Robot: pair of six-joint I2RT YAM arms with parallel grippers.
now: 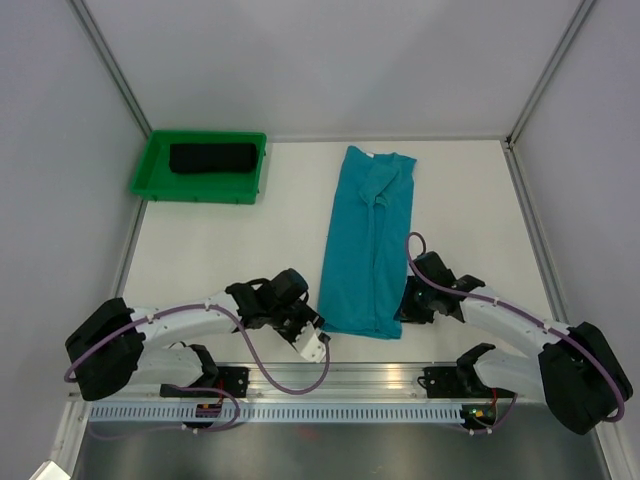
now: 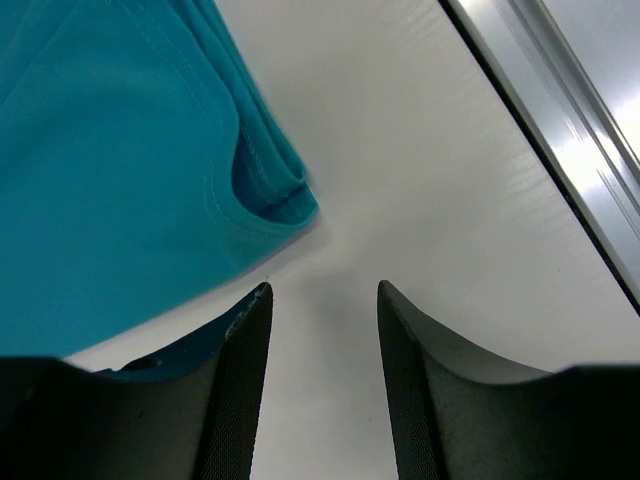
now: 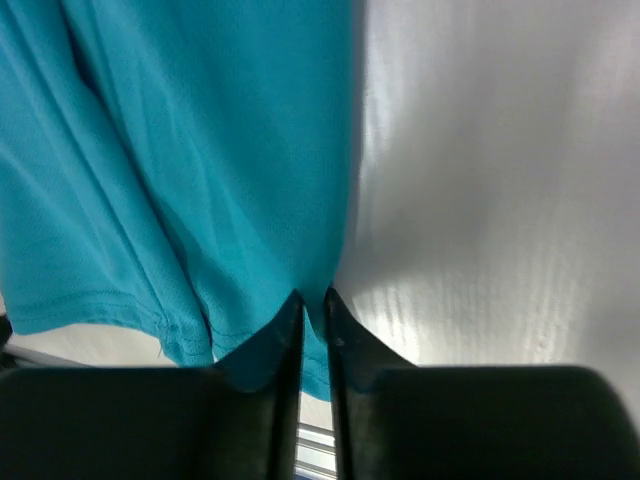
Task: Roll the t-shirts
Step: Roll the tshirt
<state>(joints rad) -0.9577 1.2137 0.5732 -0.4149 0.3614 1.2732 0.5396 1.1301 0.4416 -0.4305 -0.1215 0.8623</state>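
A teal t-shirt (image 1: 365, 240) lies folded into a long strip down the middle of the white table, collar at the far end. My right gripper (image 1: 408, 305) is at the strip's near right edge. In the right wrist view its gripper (image 3: 313, 297) is shut on the teal t-shirt (image 3: 200, 150), with cloth pinched between the fingers. My left gripper (image 1: 318, 338) hangs just off the near left corner. The left wrist view shows that gripper (image 2: 322, 290) open over bare table, with the teal t-shirt (image 2: 110, 170) hem corner ahead to the left. A black t-shirt (image 1: 212, 158) lies rolled in the tray.
The green plastic tray (image 1: 150, 175) stands at the far left corner of the table. An aluminium rail (image 1: 330, 378) runs along the near edge, and in the left wrist view the rail (image 2: 560, 130) is on the right. Grey walls close in the sides.
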